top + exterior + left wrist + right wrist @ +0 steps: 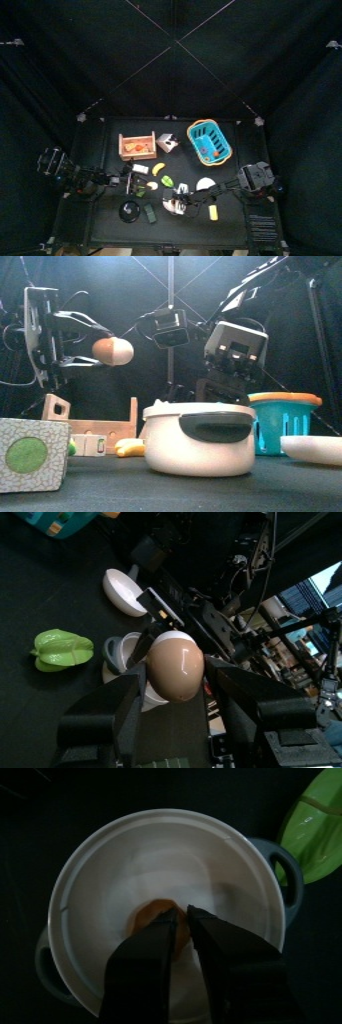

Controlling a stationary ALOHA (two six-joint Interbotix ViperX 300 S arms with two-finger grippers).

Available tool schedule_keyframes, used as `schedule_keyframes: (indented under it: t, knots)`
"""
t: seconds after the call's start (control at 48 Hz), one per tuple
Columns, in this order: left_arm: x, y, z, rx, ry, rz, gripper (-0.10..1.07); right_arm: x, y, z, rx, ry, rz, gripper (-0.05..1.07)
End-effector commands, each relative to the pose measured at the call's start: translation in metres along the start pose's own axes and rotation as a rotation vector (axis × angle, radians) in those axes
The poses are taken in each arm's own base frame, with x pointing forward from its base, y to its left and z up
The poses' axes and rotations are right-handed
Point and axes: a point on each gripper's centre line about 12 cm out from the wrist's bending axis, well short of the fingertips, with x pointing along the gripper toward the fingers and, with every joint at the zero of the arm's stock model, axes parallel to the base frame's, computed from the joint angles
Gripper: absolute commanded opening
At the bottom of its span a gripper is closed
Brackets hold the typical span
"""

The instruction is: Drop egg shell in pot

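Note:
My left gripper [174,682] is shut on a tan egg [174,667], which it holds high above the table's left side; the front view shows this egg [114,351] well above the things below. The white pot [201,441] stands at the front middle. In the right wrist view I look straight down into the pot [100,878]. My right gripper [185,918] reaches inside it, its jaws a narrow gap apart. A small orange piece, possibly the egg shell [154,913], lies on the pot's floor at one fingertip. I cannot tell whether it is gripped.
A white bowl [314,449] and a blue basket [285,426] stand right of the pot. A wooden crate [94,426], a yellow piece [130,446] and a cube with a green disc [30,456] are on the left. A green star fruit lies near the pot.

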Motion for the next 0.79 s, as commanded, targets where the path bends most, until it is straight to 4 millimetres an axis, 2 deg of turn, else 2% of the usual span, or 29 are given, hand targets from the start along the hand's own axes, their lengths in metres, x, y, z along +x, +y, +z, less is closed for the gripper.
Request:
schedule_keyframes:
  t: [0.0, 0.167, 0.479, 0.771]
  knots:
    - [0.003, -0.005, 0.004, -0.001, -0.019, -0.018, 0.59, -0.01, 0.001, 0.013, 0.01, -0.039, 0.011, 0.54]
    - [0.003, -0.005, 0.005, -0.001, -0.02, -0.019, 0.59, -0.019, 0.001, 0.019, 0.009, -0.057, 0.009, 0.46]
    - [0.003, -0.005, 0.005, -0.001, -0.019, -0.018, 0.59, -0.045, 0.001, 0.03, -0.002, -0.107, 0.012, 0.46]
    - [0.003, -0.005, 0.005, -0.001, -0.02, -0.019, 0.59, -0.047, 0.002, 0.031, -0.003, -0.113, 0.014, 0.46]
